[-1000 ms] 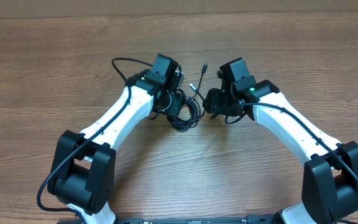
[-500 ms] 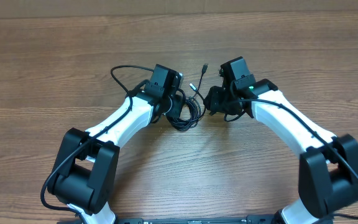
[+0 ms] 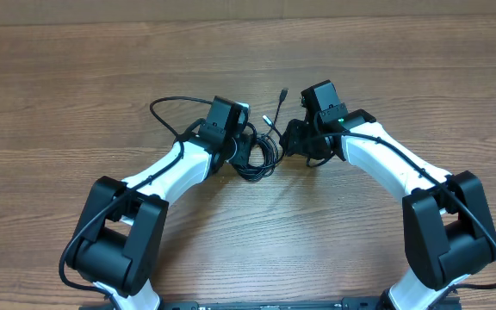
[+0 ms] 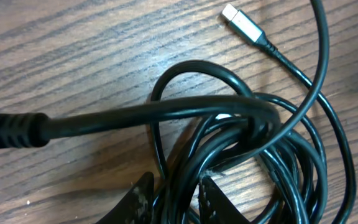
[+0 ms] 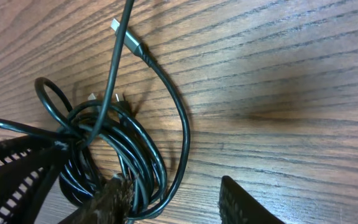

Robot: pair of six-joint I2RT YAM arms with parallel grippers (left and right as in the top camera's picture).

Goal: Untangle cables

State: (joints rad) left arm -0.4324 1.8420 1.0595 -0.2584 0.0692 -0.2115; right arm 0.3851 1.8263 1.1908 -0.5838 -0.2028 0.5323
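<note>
cables [image 3: 261, 160] between left gripper [image 4: 171, 191], right gripper [image 5: 176, 200]

Left arm [image 3: 175, 164], right arm [image 3: 394, 164]: white link shells, black joint housings, black blocks at wrists. Thick black cable [image 3: 164, 101] runs along each. Green LED [image 3: 341, 121] on right wrist. Jaws black, tips scuffed pale.

Not much to report tbh, there's nothing readable in any of the views. No lettering, logo or number shows on the cables [image 4: 272, 127], and the silver plug [image 4: 238, 18] out past the left fingertips is plain too.
</note>
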